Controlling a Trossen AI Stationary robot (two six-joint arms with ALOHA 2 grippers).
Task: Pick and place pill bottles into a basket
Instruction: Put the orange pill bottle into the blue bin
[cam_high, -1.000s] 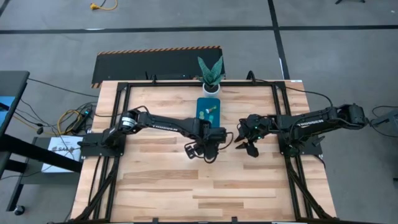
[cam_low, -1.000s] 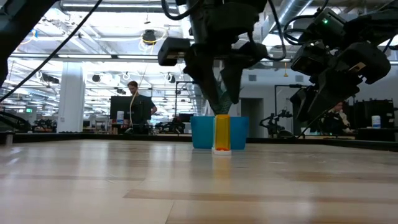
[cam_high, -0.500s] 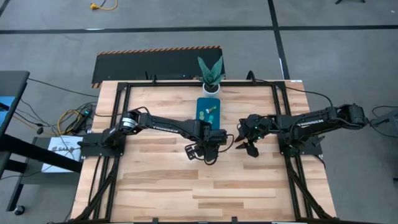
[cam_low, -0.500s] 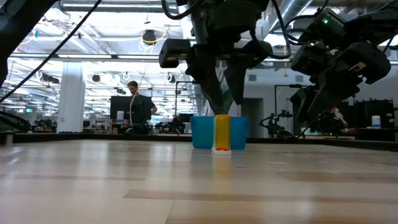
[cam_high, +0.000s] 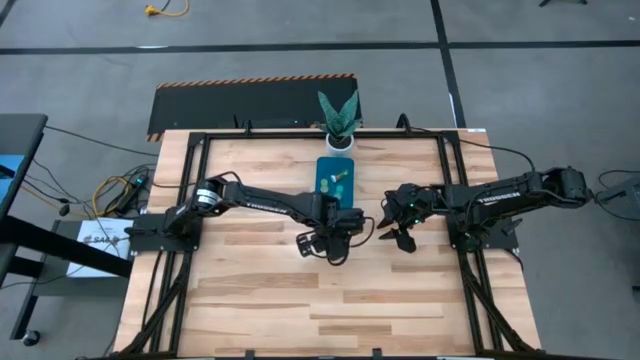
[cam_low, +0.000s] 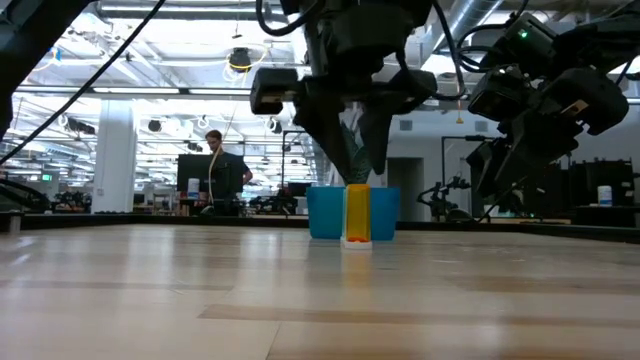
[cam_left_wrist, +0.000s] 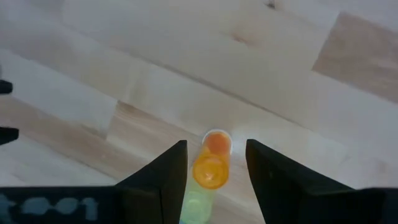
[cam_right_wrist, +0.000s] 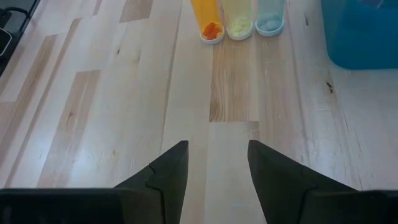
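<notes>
Above the table's middle, the left gripper (cam_left_wrist: 214, 165) hangs spread over an orange bottle (cam_left_wrist: 210, 169); a crooked descent could topple the row. Three bottles stand together: orange, yellow (cam_right_wrist: 237, 17) and bluish (cam_right_wrist: 270, 15), just beside the basket (cam_high: 336, 177). Off to the side, the right gripper (cam_right_wrist: 216, 165) waits, spread, empty.

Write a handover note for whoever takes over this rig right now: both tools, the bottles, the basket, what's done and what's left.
Left tool: open, hanging straddling the orange bottle, not gripping.
Right tool: open, empty, waiting to the right, off the table.
Three bottles stand in a row beside the basket: the orange, a yellow one, a pale blue one.
Done: some small items already lie in the basket.
Left: grip the orange, drop it in, then the other two.
</notes>
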